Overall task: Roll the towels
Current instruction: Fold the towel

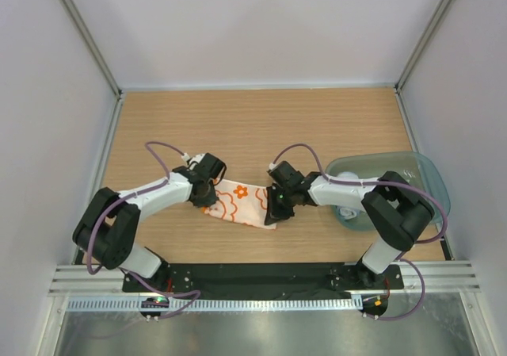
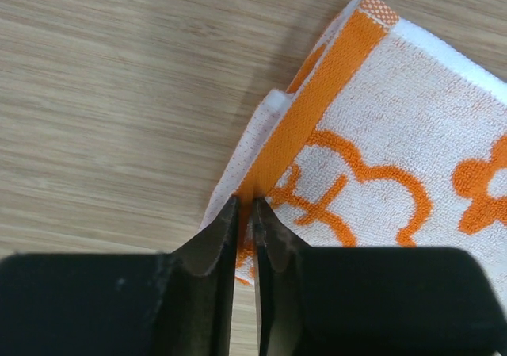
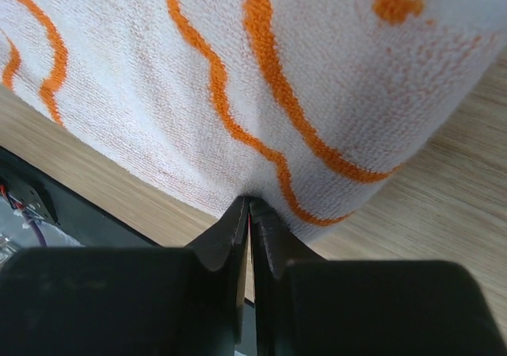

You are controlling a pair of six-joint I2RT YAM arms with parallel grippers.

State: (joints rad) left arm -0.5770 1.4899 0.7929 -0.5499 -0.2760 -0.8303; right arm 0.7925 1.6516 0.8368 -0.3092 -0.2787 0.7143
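Left hand pinches the orange hem of the towel, which lies centrally near the front edge of the bench. Right hand pinches its opposite end. Soft, light terry will sag, so the hems are judged the best holds. Only the left wrist view shows the doubled layers. Only the overhead view shows the tub at the right edge.

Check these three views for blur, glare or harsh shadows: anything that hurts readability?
Top external: even, soft light on the table, sharp, no glare. Left wrist: towel weave crisp, while the left gripper is close, dark and featureless. Right wrist: towel pile sharp near the right gripper, which is likewise underexposed black.
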